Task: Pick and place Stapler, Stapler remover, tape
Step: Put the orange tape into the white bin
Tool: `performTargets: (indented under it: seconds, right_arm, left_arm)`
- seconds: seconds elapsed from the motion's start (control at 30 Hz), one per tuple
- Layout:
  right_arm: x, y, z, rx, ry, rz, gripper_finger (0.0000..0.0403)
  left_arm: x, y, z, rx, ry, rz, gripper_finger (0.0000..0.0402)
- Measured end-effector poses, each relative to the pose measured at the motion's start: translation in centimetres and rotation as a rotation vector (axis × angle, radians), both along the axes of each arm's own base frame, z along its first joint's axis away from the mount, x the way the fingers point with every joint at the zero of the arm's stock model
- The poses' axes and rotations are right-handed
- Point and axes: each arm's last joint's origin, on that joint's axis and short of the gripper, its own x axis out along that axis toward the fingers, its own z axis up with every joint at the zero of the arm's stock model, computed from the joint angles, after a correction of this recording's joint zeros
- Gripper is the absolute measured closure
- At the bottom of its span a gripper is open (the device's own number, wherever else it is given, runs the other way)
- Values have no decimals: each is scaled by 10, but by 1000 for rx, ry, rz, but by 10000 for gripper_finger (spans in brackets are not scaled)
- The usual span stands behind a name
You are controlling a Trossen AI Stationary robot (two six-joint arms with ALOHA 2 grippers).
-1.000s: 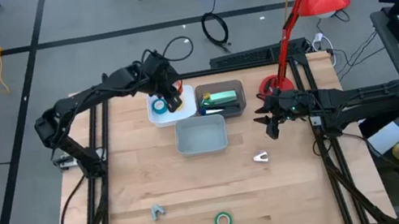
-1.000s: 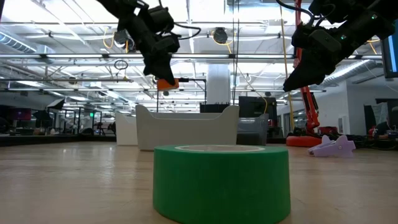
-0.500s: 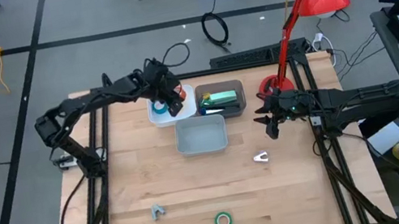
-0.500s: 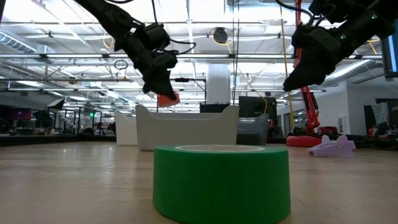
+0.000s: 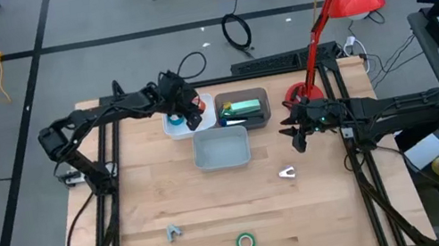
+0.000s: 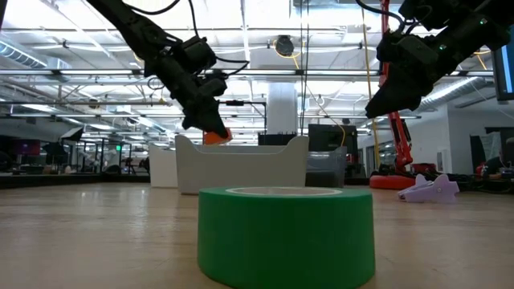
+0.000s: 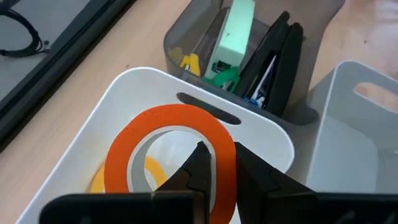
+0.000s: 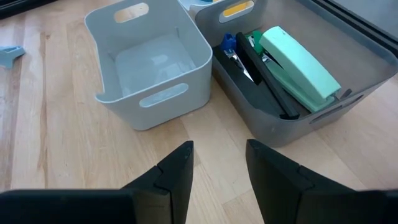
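Gripping the orange-red tape roll (image 7: 171,149) by its wall, the left gripper (image 5: 191,112) hangs over the white bin (image 5: 203,101) near the table's far edge; one finger (image 7: 198,163) sits inside the roll's open centre and the other outside it, so the ring is pinched between them. Below the ring, a yellow roll (image 7: 99,180) lies on the bin's floor. From table height the orange-red roll (image 6: 214,137) shows at the fingertips just above the bin's rim.

Just beside the white bin, the grey bin (image 5: 261,96) holds a mint-green stapler (image 8: 297,71) and dark tools. A pale empty bin (image 5: 221,151) stands just in front of these two. The right gripper (image 5: 298,138) hovers toward the table's right edge, fingers parted a moderate way and holding nothing. The green tape roll (image 5: 245,242) lies flat near the table's near edge, well apart from both grippers
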Motion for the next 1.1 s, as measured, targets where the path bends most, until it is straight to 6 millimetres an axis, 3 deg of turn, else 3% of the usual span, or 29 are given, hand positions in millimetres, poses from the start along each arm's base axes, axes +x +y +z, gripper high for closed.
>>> performTargets:
  seconds: [0.2,0.5,1.1]
  right_arm:
    - [0,0,0,0,-2,0,264]
    - [0,0,0,0,-2,0,264]
    - [0,0,0,-2,-1,1,264]
  left_arm:
    - [-3,-4,-8,-10,40,30,362]
    - [-16,-11,-19,-85,233,111,362]
    - [-14,-25,-22,-191,262,100,362]
